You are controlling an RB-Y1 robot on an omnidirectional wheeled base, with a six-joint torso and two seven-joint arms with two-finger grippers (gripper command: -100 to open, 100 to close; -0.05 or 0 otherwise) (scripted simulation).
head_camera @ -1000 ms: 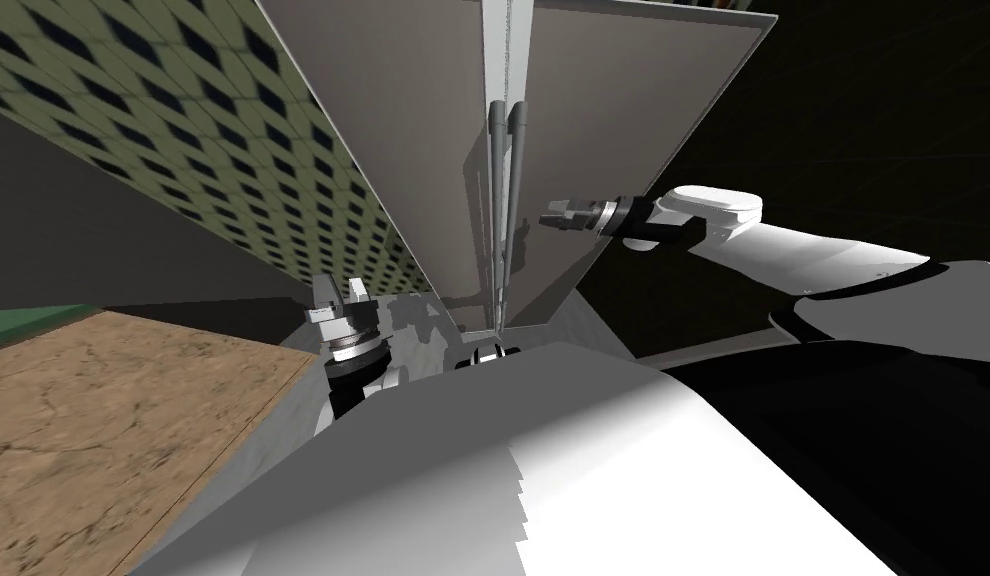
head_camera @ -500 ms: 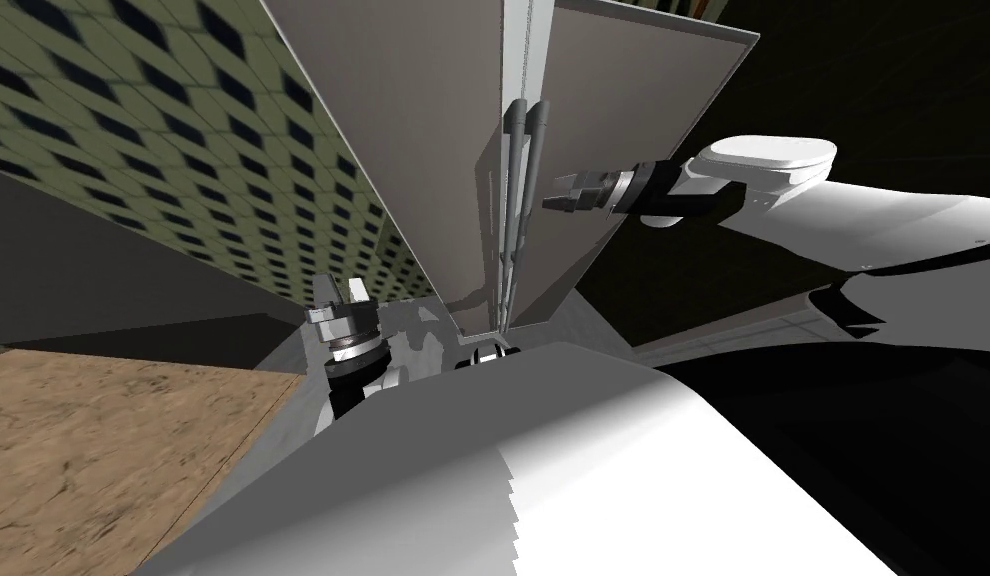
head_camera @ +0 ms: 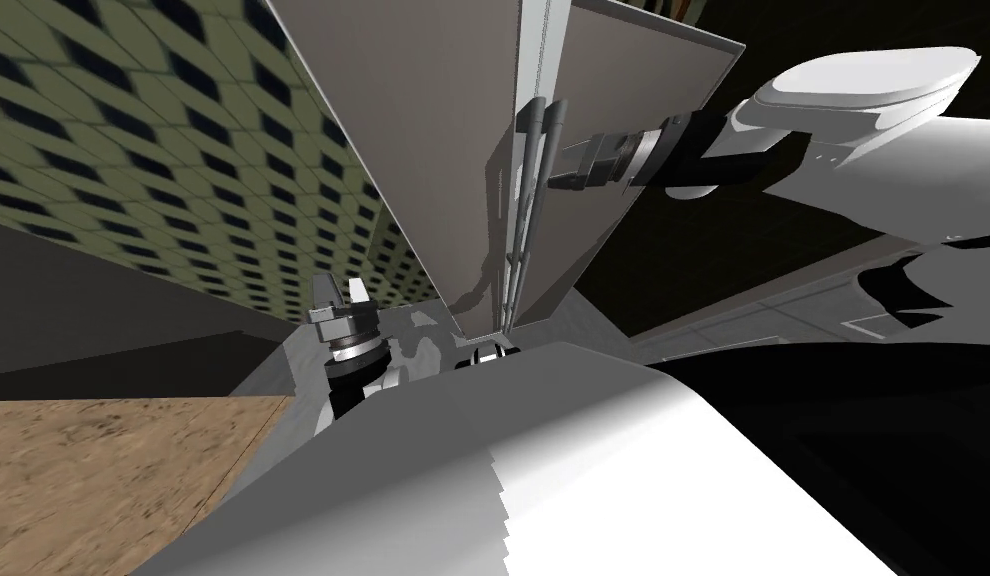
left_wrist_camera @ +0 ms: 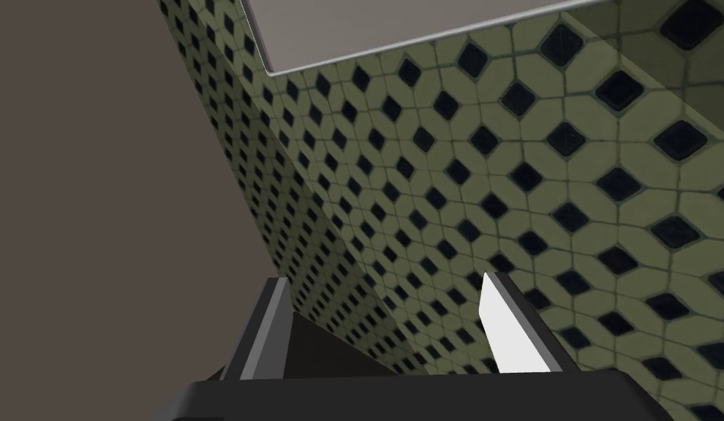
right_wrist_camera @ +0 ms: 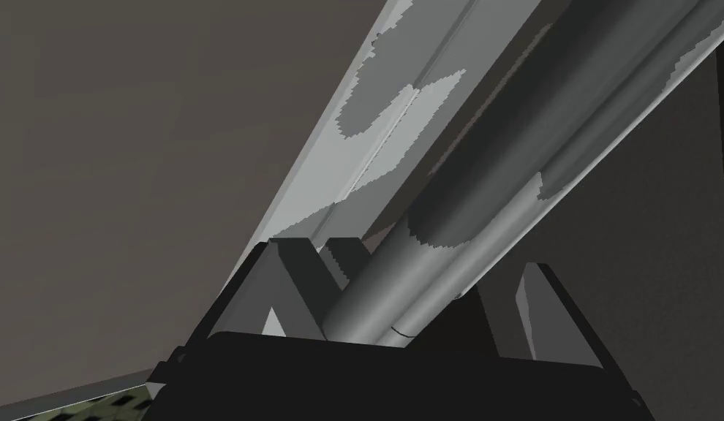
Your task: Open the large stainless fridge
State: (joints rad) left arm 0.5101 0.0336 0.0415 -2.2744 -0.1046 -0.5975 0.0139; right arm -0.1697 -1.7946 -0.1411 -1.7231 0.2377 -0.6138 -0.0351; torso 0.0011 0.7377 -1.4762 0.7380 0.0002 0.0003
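The tall grey fridge has a left door (head_camera: 423, 120) and a right door (head_camera: 623, 80) with a pale strip between them. Two vertical bar handles stand side by side at the seam. My right gripper (head_camera: 551, 180) is at the right door's handle (head_camera: 555, 125). In the right wrist view that round grey handle (right_wrist_camera: 485, 161) runs between the fingers of the right gripper (right_wrist_camera: 404, 252), which is open; the bar lies against one finger and stands clear of the other. My left gripper (head_camera: 341, 290) hangs low by the fridge's foot, open (left_wrist_camera: 386, 281) and holding nothing.
A green wall (head_camera: 183, 130) tiled with dark diamonds runs along the fridge's left side. A brown wooden surface (head_camera: 103, 470) lies at the lower left. Grey floor (head_camera: 273, 380) spreads at the fridge's base. Right of the fridge is a black area (head_camera: 743, 260).
My right arm has risen and closed in from just right of the handle until its fingers straddle it. The whole head view has shifted, so I have moved too. The left arm has stayed put.
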